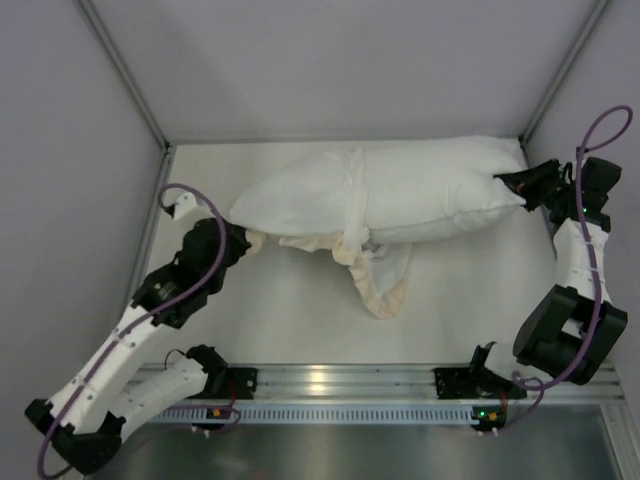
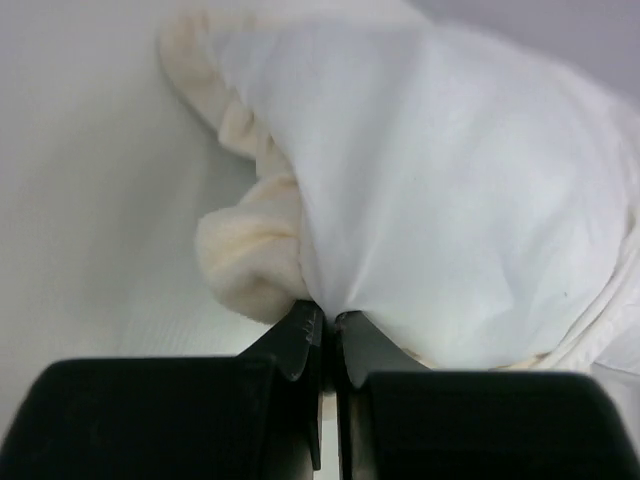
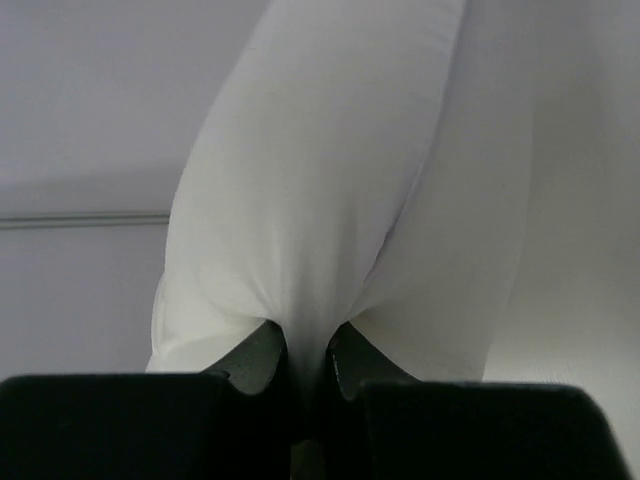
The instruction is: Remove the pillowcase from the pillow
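The plain white pillow [image 1: 440, 195] is held up over the back of the table, its right half bare. The pillowcase [image 1: 295, 200] covers its left half, white side out. Its cream ruffle is bunched round the pillow's middle and droops forward over the table [image 1: 385, 285]. My left gripper [image 1: 243, 240] is shut on the pillowcase's left end. The left wrist view shows its fingers pinching white fabric [image 2: 440, 180] beside a cream ruffle [image 2: 250, 260]. My right gripper [image 1: 512, 185] is shut on the pillow's right end. The right wrist view shows smooth white fabric [image 3: 320, 170] pinched between the fingers.
Grey walls close in the table at the back and on both sides, with metal posts at the back corners [image 1: 150, 120]. An aluminium rail [image 1: 330, 380] runs along the near edge between the arm bases. The pillow's right end is close to the right wall.
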Robot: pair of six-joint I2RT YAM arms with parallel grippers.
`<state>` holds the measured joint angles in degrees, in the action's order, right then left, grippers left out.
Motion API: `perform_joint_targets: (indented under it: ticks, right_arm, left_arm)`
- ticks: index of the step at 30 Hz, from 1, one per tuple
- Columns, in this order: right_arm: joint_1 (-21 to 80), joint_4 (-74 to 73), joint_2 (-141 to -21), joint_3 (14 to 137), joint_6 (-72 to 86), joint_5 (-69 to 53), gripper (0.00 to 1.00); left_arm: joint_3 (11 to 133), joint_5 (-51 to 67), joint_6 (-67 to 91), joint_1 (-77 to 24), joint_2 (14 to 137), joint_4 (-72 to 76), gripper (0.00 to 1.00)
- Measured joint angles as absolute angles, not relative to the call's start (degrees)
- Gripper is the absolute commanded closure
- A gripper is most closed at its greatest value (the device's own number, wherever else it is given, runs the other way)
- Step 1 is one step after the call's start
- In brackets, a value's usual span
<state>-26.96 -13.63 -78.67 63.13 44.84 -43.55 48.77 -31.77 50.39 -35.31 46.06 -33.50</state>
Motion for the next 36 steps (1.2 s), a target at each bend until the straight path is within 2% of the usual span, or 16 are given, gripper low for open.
perform_joint_targets:
  ticks: [5,10,24,29,36]
  right_arm:
    - [-28.1,-10.6,-79.1,65.6,50.4,-44.2,1.00]
    - [-29.3,-6.7,-80.5,67.6,55.4,-47.9,1.00]
    - [-33.6,-0.3,-87.5,70.7,60.4,-51.4,1.00]
    - [-34.3,2.1,-87.6,70.7,60.9,-50.9,1.00]
    - [-34.3,2.1,-87.9,70.7,60.9,-50.8,1.00]
  left_arm:
    - [72.6,-43.5,42.9,-35.4,44.7,-44.2,1.00]
    - [84.2,-52.5,36.1,-35.5,41.5,-52.6,1.00]
    - [100.1,-68.7,22.0,-39.4,40.7,-62.5,1.00]
    - [101.3,-75.0,19.6,-43.0,38.3,-62.6,1.00]
    - [100.6,-77.3,19.4,-45.2,37.8,-63.2,1.00]
